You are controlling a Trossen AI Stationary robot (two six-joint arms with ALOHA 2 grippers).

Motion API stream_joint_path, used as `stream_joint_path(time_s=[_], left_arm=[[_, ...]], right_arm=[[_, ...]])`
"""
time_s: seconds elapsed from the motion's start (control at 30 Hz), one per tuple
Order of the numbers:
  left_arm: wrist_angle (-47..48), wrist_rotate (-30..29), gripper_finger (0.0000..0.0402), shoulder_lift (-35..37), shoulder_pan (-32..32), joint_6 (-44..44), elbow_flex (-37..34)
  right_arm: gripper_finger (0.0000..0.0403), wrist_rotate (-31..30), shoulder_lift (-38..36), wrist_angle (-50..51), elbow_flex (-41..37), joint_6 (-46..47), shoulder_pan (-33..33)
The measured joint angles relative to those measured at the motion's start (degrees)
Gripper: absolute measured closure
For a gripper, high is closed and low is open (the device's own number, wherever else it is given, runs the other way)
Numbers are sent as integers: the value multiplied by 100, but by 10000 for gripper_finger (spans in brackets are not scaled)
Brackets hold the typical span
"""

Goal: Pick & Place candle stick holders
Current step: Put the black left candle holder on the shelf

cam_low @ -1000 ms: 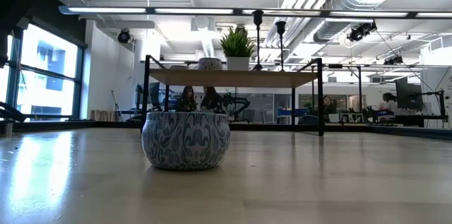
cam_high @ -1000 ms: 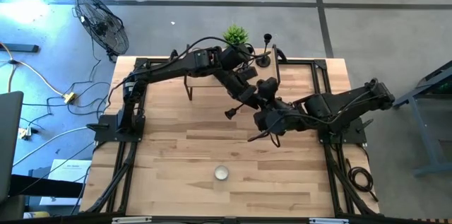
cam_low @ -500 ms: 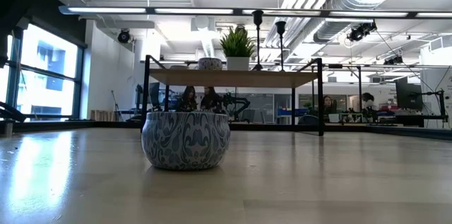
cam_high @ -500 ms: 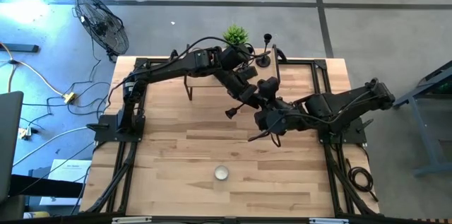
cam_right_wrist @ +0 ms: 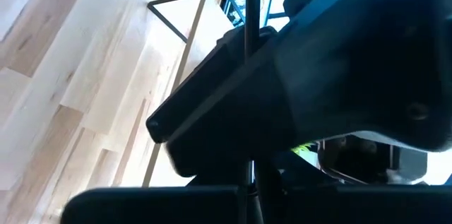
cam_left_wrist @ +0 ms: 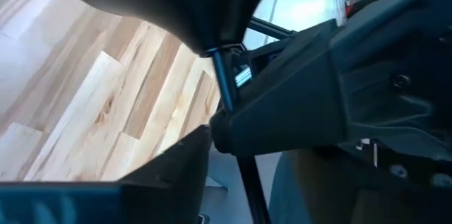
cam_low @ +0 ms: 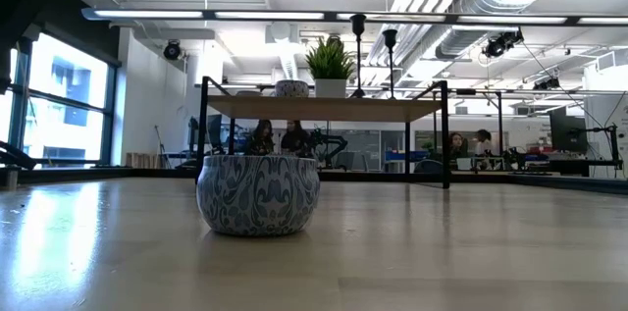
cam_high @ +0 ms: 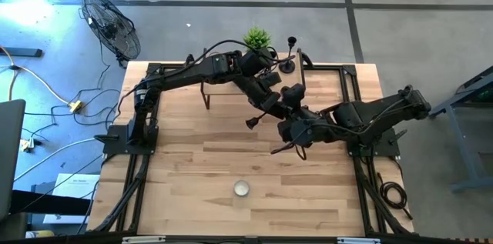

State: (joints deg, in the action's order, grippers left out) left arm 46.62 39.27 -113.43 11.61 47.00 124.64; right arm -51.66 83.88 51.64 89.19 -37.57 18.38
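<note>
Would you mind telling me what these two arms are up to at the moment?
The left gripper and right gripper meet above the middle of the table at one black candlestick holder. It looks like a handover, though which one holds it is unclear. A second holder stands on the raised shelf by the potted plant. A patterned candle tin sits apart, untouched.

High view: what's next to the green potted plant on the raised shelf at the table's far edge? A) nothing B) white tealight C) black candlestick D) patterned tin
C: a black candlestick stands just right of the green potted plant on the shelf; the white tealight sits on the table near its front edge.
</note>
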Motion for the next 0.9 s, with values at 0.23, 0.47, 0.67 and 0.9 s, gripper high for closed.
stream_joint_path(time_s=[0.23, 0.47, 0.67, 0.9], left_arm=[[68, 111, 146, 0, 1, 280, 0], [120, 133, 136, 0, 1, 307, 0], [77, 137, 136, 41, 1, 249, 0], [-137, 257, 136, 225, 2, 45, -4]], right_arm=[[402, 6, 2, 0, 0, 3, -1], [402, -26, 2, 0, -2, -29, -1], [402, -36, 2, 0, 0, -38, -1], [402, -2, 2, 468, 0, 379, -1]])
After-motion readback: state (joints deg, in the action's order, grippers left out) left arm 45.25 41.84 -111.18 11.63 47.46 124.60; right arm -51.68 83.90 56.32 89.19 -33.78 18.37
